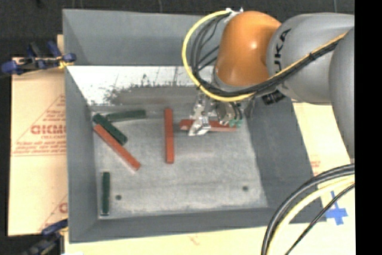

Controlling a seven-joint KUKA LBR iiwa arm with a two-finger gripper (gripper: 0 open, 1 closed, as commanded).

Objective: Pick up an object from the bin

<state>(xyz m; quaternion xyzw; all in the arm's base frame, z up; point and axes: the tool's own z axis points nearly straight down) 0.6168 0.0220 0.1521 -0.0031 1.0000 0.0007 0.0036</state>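
My gripper (200, 122) hangs low in the right part of the bin, near the back, under the orange wrist cover. It is directly over a short red bar (218, 125) that lies crosswise on the bin floor, with a bit of green at its right end. The gripper hides the middle of that bar. Another red bar (169, 135) lies upright in the view just to the left of the gripper, apart from it.
At the left lie two dark green bars (119, 116) (111, 128) and a red bar (117, 147) set diagonally. Another green bar (105, 193) lies along the front left wall. The arm covers the bin's back right corner.
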